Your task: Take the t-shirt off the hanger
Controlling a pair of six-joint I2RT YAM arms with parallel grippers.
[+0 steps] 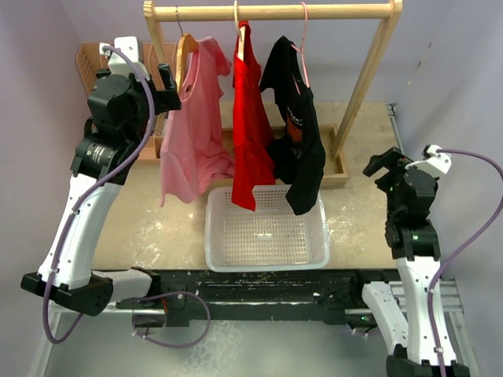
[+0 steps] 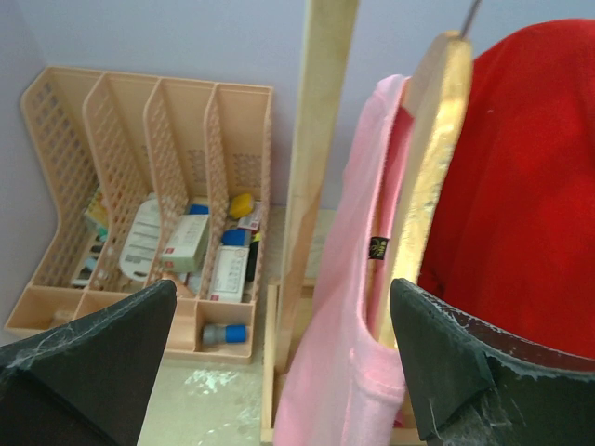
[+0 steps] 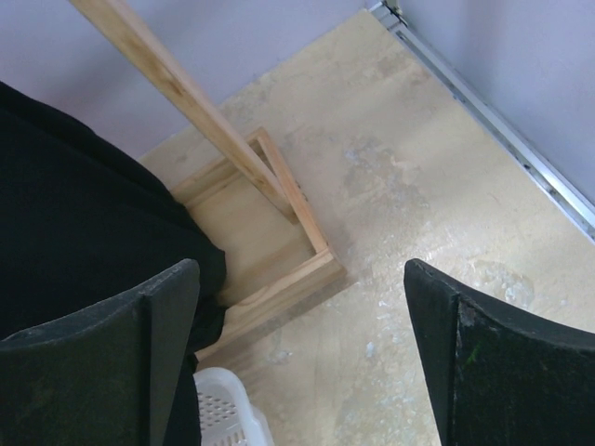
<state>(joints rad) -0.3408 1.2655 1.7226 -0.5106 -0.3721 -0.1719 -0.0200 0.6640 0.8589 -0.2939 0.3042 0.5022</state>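
Three t-shirts hang on a wooden rack [image 1: 267, 11]: a pink one [image 1: 192, 126] on a wooden hanger [image 1: 185, 49], a red one [image 1: 250, 129], and a black one [image 1: 302, 133] on a pink hanger. My left gripper [image 1: 169, 88] is open, raised beside the pink shirt's left shoulder. In the left wrist view the pink shirt [image 2: 349, 325] and its hanger [image 2: 428, 177] lie between the open fingers, untouched. My right gripper [image 1: 387, 166] is open and empty, raised at the right.
A white perforated basket [image 1: 266, 229] sits on the table below the shirts. A peach desk organiser [image 2: 149, 204] with small items stands at the back left. The rack's upright post [image 2: 316, 158] is just left of the pink shirt.
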